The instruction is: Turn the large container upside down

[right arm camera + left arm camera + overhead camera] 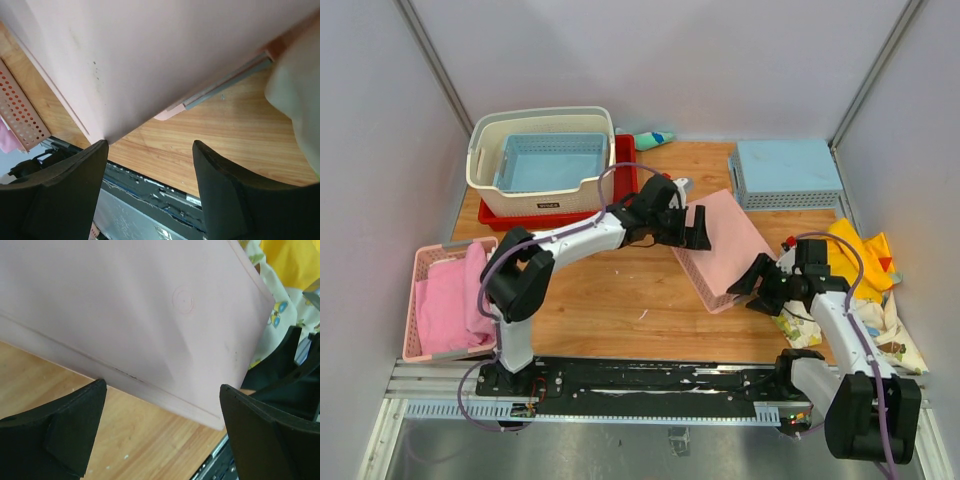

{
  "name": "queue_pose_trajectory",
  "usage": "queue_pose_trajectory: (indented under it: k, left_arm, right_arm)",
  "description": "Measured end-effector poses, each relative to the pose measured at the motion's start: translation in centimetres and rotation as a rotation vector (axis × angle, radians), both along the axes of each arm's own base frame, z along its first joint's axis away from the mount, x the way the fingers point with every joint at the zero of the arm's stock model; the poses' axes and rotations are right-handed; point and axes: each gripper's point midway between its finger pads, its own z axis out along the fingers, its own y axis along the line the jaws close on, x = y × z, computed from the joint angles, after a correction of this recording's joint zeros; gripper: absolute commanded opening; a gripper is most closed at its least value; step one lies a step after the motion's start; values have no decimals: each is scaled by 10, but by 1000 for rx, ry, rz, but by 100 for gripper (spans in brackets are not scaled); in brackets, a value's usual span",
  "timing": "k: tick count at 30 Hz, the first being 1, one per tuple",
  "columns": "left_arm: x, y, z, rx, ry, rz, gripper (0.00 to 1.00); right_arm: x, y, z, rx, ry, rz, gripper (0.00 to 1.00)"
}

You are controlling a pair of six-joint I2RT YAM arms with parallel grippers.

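The large cream container (486,182) stands upright at the back left on a red tray (625,165), with a light blue basket (550,162) inside it. Both grippers are away from it, at a pink container (725,245) lying bottom up in the middle. My left gripper (692,228) is open and empty at that container's left edge; in the left wrist view (162,430) the pink base (150,315) lies just beyond the fingers. My right gripper (752,288) is open and empty at its near right corner, shown in the right wrist view (150,185) below the pink wall (150,55).
A blue-grey basket (787,172) lies bottom up at the back right. A pink basket with pink cloth (445,300) sits at the left edge. Yellow and patterned cloths (865,265) lie at the right. A green-blue toy (653,139) lies behind the red tray.
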Motion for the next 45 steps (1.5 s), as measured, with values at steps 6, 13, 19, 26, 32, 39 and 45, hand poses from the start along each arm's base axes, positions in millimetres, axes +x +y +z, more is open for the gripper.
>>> queue_pose_trajectory:
  k: [6,13,19,26,32,39,45]
  left_arm:
    - [39,-24,8,-2,-53,-4,99]
    - [94,-8,46,-3,-138,68,99]
    - [90,15,107,-13,-237,94,99]
    - [56,46,178,-70,-339,118,99]
    - [33,68,205,-87,-370,135,99]
    - [18,91,219,-70,-394,172,99]
    - [21,113,215,5,-398,233,99]
  right_arm:
    - [15,7,-2,54,-25,-23,67]
    - [50,31,0,146,-47,-62,67]
    - [90,60,6,185,-45,-115,66]
    - [157,87,8,291,-61,-293,63]
    - [228,110,19,391,-128,-367,63]
    - [282,118,17,462,-175,-433,64]
    - [303,119,17,525,-205,-420,66]
